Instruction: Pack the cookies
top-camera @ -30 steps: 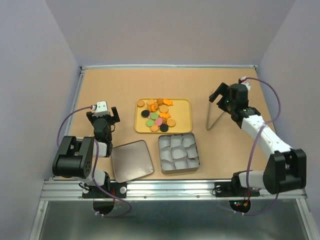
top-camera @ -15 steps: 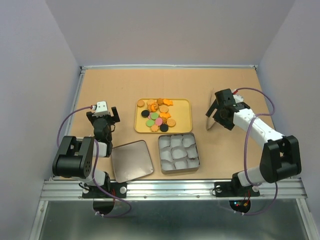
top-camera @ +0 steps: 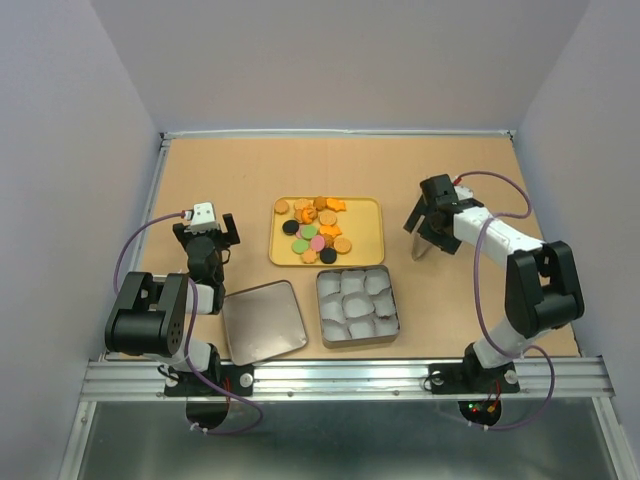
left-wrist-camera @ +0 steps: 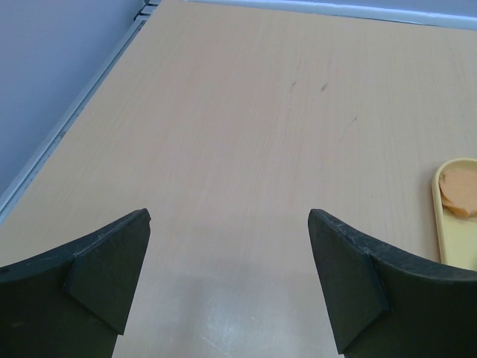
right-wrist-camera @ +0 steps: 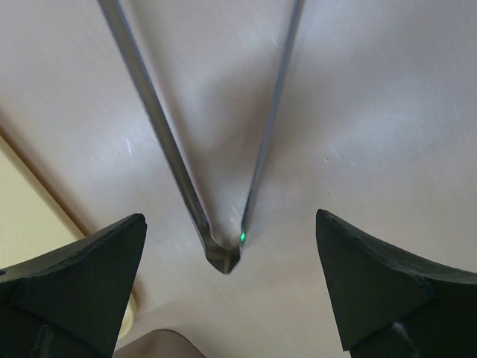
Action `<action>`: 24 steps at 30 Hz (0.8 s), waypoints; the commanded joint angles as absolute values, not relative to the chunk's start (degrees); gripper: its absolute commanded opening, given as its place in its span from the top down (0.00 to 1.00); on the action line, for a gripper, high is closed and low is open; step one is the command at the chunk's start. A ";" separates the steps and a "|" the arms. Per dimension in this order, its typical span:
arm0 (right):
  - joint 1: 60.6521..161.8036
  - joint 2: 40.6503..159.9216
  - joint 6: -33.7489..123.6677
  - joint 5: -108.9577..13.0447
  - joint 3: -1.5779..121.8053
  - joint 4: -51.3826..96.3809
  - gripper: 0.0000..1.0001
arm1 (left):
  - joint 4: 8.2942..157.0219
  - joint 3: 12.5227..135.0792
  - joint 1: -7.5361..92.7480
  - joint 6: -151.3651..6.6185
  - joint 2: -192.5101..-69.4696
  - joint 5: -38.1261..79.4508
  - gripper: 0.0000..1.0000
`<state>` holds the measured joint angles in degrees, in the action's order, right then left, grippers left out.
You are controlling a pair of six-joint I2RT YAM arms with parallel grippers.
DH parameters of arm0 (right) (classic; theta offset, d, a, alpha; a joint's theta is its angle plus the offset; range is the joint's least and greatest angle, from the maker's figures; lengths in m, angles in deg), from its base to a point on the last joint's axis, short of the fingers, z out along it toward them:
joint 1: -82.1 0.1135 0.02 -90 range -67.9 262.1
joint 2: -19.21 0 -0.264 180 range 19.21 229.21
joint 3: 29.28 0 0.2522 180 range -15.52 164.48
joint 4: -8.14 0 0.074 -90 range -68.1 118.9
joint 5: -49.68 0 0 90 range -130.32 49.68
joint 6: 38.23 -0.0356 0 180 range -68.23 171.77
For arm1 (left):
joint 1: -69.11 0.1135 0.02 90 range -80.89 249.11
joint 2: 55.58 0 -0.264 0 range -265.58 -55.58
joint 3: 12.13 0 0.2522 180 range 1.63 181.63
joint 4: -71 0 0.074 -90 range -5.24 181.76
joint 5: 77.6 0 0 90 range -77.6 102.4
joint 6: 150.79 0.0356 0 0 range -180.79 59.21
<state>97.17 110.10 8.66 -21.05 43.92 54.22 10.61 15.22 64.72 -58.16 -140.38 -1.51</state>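
The cookies lie in a loose heap of tan-orange, pink, green and black discs, with a few orange star shapes at the far edge of the heap. They sit on a yellow tray in the middle of the table. Just near of the tray stands an open square tin lined with white paper cups, and one cup at its near right seems to hold something dark. The tin's lid lies flat to the left of the tin, just beside it. The left gripper hangs over bare table to the left of the tray and far of the lid, its fingers spread wide and holding nothing. In the left wrist view the left gripper frames plain wood, with the tray's rim and one tan cookie at the right edge. The right gripper is to the right of the tray, above a pair of metal tongs that lie on the table. Its fingers are also spread wide and touch nothing. In the right wrist view the right gripper straddles the tongs, whose joined end lies between the two fingers while the arms fan out away from the camera. A pale corner of the tray shows at the left of that view.
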 commanded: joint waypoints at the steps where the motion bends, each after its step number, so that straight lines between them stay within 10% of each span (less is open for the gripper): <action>1: 97.31 112.80 11.60 -22.38 47.67 47.49 0.00 | -4.18 15.34 64.89 -57.19 -139.08 -1.75 0.01; 17: 96.60 122.30 14.95 -16.15 50.58 43.96 0.01 | -4.27 15.34 64.89 -57.19 -139.17 -1.75 0.01; 24: 96.34 124.06 15.74 -16.67 48.55 41.86 0.34 | -4.18 15.34 64.89 -57.19 -139.08 -1.75 0.01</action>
